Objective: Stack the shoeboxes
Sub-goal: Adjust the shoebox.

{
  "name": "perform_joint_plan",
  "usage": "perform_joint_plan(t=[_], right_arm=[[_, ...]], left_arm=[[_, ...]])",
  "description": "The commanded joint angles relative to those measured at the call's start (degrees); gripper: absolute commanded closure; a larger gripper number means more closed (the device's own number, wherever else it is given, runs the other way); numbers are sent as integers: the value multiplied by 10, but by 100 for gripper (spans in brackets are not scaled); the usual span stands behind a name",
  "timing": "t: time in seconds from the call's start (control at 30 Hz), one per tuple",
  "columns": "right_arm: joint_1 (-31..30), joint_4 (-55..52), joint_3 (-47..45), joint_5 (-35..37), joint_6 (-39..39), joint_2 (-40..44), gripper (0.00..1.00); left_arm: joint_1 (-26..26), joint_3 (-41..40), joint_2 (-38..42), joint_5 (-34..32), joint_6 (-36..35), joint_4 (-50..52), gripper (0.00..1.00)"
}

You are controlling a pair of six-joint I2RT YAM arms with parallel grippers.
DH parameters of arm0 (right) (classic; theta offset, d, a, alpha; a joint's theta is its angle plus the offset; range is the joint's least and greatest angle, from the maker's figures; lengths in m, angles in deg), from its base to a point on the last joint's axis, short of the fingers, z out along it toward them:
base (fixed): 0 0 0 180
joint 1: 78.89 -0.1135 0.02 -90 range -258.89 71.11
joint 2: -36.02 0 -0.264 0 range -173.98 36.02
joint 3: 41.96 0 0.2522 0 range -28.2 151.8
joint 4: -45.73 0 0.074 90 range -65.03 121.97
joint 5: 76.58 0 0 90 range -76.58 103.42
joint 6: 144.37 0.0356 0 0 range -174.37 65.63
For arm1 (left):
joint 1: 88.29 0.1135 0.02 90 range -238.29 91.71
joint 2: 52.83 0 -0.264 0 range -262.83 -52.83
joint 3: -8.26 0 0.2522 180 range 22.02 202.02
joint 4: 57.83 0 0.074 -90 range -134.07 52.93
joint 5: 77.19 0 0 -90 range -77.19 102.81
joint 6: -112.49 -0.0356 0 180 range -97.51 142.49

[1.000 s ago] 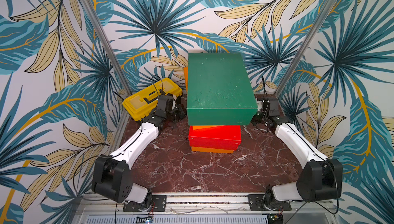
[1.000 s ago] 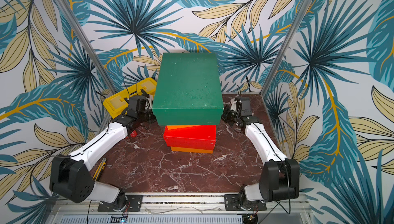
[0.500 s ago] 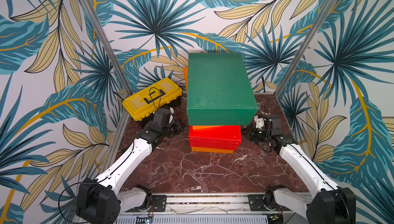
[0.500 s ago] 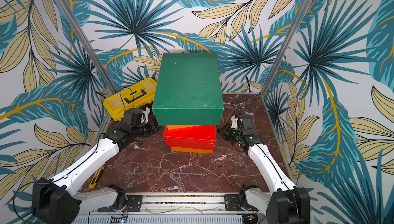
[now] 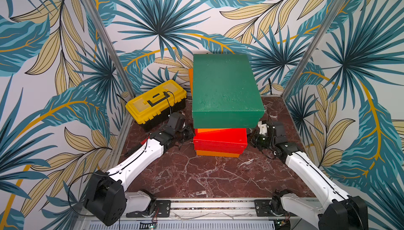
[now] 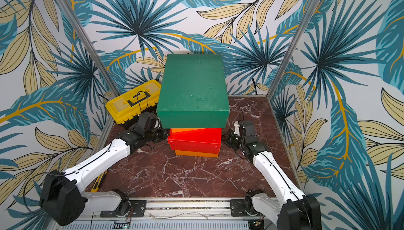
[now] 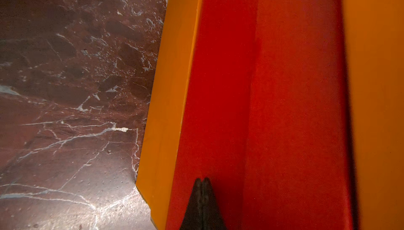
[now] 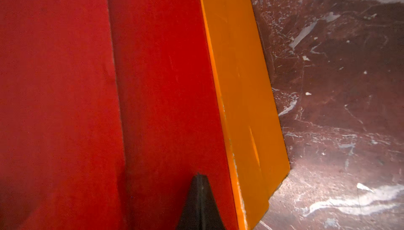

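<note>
Palm-leaf wallpaper walls, red marble tabletop

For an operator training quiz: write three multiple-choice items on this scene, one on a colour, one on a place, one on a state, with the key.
1. The top box is:
A. red
B. green
C. orange

2. The toolbox stands:
A. on the top box
B. on the table, to the robot's left of the stack
C. under the stack

3. The left end effector is:
A. wide open
B. shut on the toolbox
C. shut, holding nothing

Key:
1 B: a green lid crowns the stack in both top views.
2 B: its base rests on the marble.
3 C: the jaws meet with nothing between them in the left wrist view.
</note>
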Motion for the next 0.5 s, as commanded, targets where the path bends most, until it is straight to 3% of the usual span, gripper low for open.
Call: perform_joint_plan(t=[0.0, 0.47], right_arm=[[-8, 17, 14, -8, -7, -15, 100], [-5, 20, 51, 0, -22, -63, 100]], left_arm=[[-24, 35, -18, 28, 1, -31, 98], [-37, 64, -47, 29, 1, -34, 98]])
